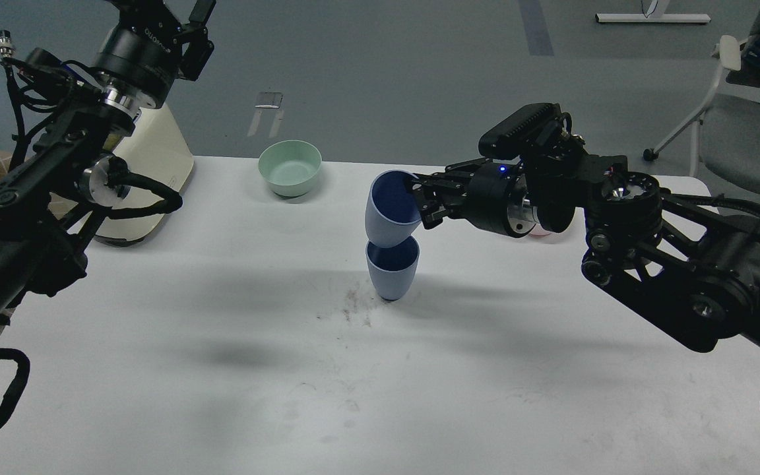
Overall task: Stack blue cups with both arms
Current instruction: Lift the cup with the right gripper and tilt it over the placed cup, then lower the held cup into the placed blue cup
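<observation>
One blue cup [392,272] stands upright at the middle of the white table [221,369]. My right gripper [422,204] is shut on the rim of the second blue cup [388,210]. It holds that cup tilted, with its base at the mouth of the standing cup. My left arm is raised at the far left, above the table's left edge. Its gripper [196,26] is high at the top of the view and holds nothing; its fingers cannot be told apart.
A mint-green bowl [289,167] sits at the back of the table. A pale pink bowl [541,231] is almost hidden behind my right arm. A cream appliance [149,171] stands at the back left. A chair [743,132] is beyond the far right corner.
</observation>
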You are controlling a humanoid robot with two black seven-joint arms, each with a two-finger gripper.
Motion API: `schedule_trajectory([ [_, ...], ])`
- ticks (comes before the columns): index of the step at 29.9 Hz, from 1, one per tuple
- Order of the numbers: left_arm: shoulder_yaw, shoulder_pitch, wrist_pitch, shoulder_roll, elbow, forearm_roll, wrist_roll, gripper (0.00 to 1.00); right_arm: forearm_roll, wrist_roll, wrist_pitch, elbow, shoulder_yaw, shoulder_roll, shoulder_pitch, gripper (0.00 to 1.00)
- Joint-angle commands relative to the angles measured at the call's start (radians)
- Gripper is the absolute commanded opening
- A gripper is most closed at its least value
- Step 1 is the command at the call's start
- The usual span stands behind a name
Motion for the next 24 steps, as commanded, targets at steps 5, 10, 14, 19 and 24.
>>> schedule_trajectory([
  [5, -0.002, 0.000, 0.000, 0.002, 0.000, 0.000, 0.000, 0.98, -0.001, 0.000, 0.000, -0.006, -0.002, 0.019, -0.014, 0.00],
  [10, -0.002, 0.000, 0.000, 0.002, 0.000, 0.000, 0.000, 0.98, -0.003, 0.000, 0.000, -0.016, -0.001, 0.021, -0.030, 0.00],
  [14, -0.002, 0.000, 0.000, 0.000, 0.000, 0.000, 0.000, 0.98, -0.004, 0.000, 0.000, -0.014, -0.001, 0.021, -0.041, 0.00],
  [19, 0.000, 0.000, -0.002, 0.000, 0.000, 0.000, 0.000, 0.98, -0.004, 0.000, 0.000, -0.014, -0.001, 0.021, -0.061, 0.03],
  [24, -0.001, 0.000, -0.003, 0.002, 0.000, 0.000, 0.000, 0.98, -0.006, 0.000, 0.000, -0.017, -0.001, 0.021, -0.069, 0.10],
])
